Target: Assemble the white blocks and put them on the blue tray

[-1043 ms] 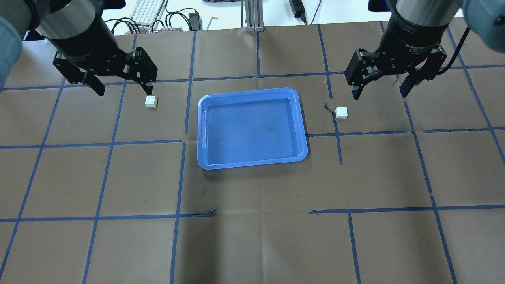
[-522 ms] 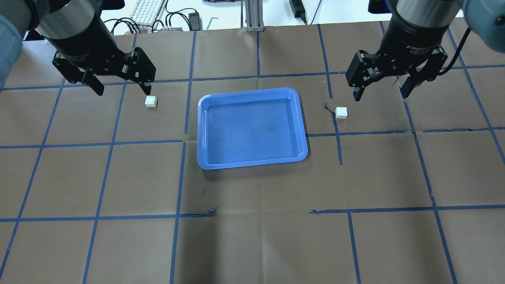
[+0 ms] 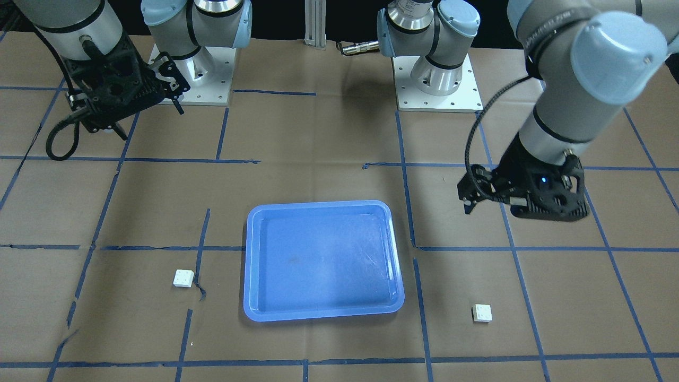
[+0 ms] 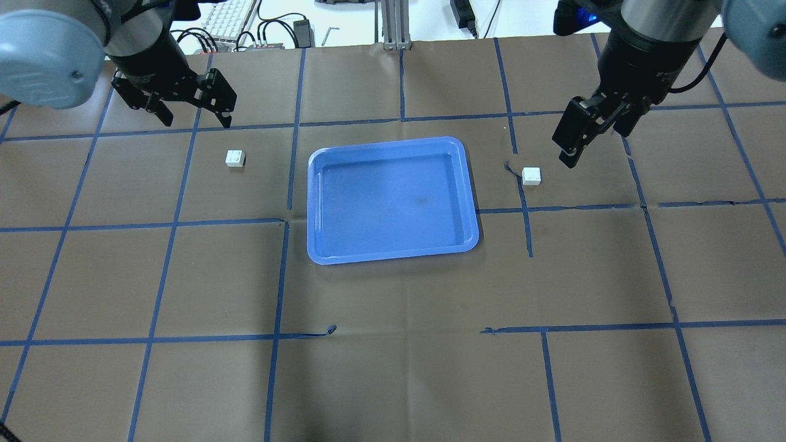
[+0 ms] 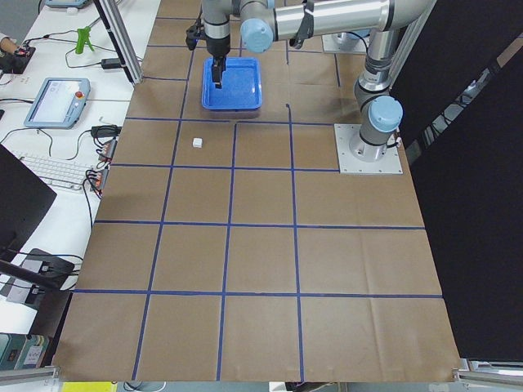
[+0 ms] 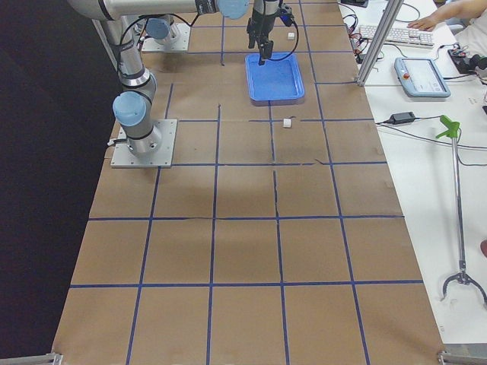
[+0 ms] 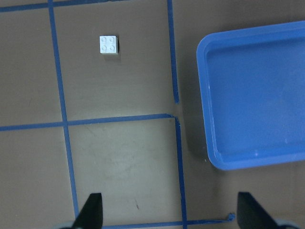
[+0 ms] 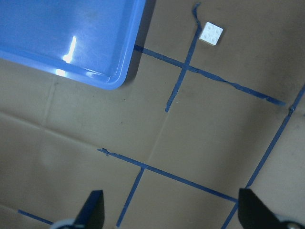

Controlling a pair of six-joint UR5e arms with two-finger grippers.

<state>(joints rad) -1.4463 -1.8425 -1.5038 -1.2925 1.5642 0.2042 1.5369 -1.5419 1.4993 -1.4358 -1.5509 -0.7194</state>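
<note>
The blue tray [image 4: 393, 142] lies at the table's centre and holds nothing. One white block [image 4: 234, 158] sits on the brown paper to the tray's left, the other white block [image 4: 532, 175] to its right. My left gripper [image 4: 196, 120] is open and empty, hovering beyond the left block. My right gripper [image 4: 589, 138] is open and empty, seen edge-on, just right of and beyond the right block. The left wrist view shows the left block [image 7: 108, 45] and the tray [image 7: 212, 95]. The right wrist view shows the right block [image 8: 211, 33] and the tray's corner [image 8: 114, 78].
Brown paper with a blue tape grid covers the table [image 4: 393, 368]. A keyboard [image 4: 228, 17], cables and an aluminium post [image 4: 396, 24] lie past the far edge. The arm bases [image 3: 435, 79] stand on the robot's side.
My left gripper has moved lower and toward the far edge. My right gripper has turned to edge-on, one fingertip now nearer the right block. Blocks and tray have not moved.
</note>
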